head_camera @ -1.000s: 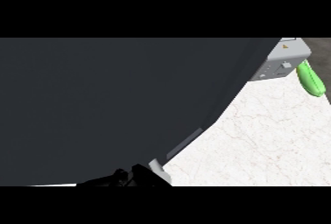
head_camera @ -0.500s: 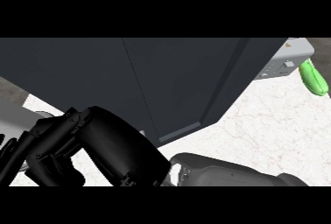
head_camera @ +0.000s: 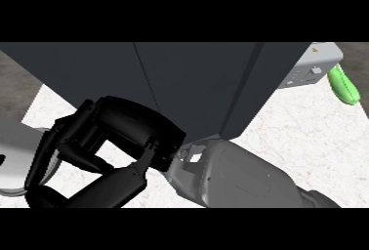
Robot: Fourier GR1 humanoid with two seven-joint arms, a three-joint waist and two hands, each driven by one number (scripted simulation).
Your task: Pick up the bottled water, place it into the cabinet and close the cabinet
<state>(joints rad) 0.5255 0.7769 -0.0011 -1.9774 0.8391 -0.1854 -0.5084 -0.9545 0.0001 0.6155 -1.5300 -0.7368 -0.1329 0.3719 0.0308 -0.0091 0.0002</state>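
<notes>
The dark cabinet (head_camera: 194, 83) fills the upper part of the head view, and a door still stands partly open toward me. No bottled water shows anywhere. My right forearm (head_camera: 245, 178) comes in from the lower right and crosses to the left. Its black right hand (head_camera: 133, 129) hangs close under the cabinet's front lower edge, with fingers (head_camera: 61, 146) bent loosely downward and nothing between them and the thumb. My left hand does not show.
A pale grey shape (head_camera: 14, 161) sits at the left edge, partly behind the hand; I cannot tell what it is. A grey appliance (head_camera: 314, 71) with a green object (head_camera: 344, 88) beside it stands at the back right. White marble counter (head_camera: 310, 141) lies to the right.
One second ago a dark door face filled nearly the whole view. It has swung away part of the way but is not yet closed flush, and my right hand and forearm have come into view below it.
</notes>
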